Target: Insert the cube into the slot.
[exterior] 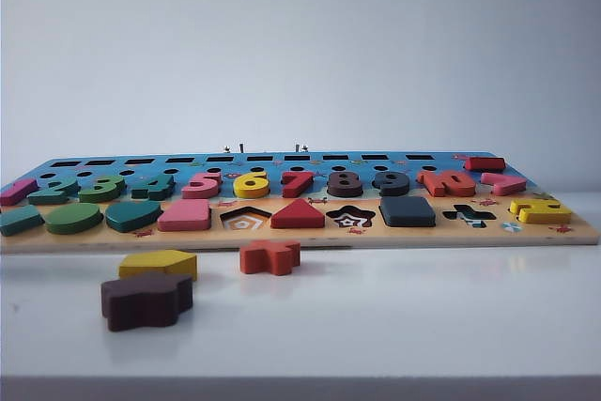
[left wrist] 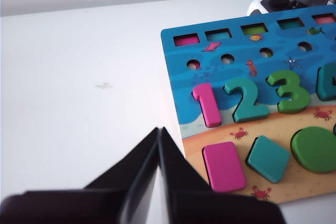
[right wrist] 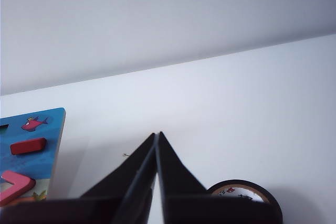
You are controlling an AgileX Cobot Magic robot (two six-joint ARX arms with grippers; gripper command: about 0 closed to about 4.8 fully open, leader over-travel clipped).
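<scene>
1. The cube [exterior: 408, 211], a dark navy square block with rounded corners, lies flat in the front row of the shape puzzle board [exterior: 526, 235], between the star-shaped recess [exterior: 350, 218] and the cross-shaped recess [exterior: 469, 216]. It appears to sit seated in its slot, which I cannot see because the block covers it; judged from that, the insertion looks done.
2. The left gripper [left wrist: 158, 132] hangs over the bare counter [left wrist: 79, 103], just off the board's edge near the pink number 1 [left wrist: 207, 105] and the pink rectangle [left wrist: 224, 166]. Its jaws are pressed together and pinch nothing.
3. The right gripper [right wrist: 157, 136] hangs beyond the board's opposite end, beside a roll of tape [right wrist: 242, 192]. Its jaws are likewise pressed together and empty.
4. Neither gripper shows in the exterior view, so both appear parked clear of the work.
5. Three loose pieces lie on the counter in front of the board: a yellow pentagon [exterior: 158, 264], an orange cross [exterior: 269, 256] and a dark brown wavy-edged piece [exterior: 146, 300], well apart from the cube.
6. Open counter flanks both ends of the board, leaving room to move.
</scene>
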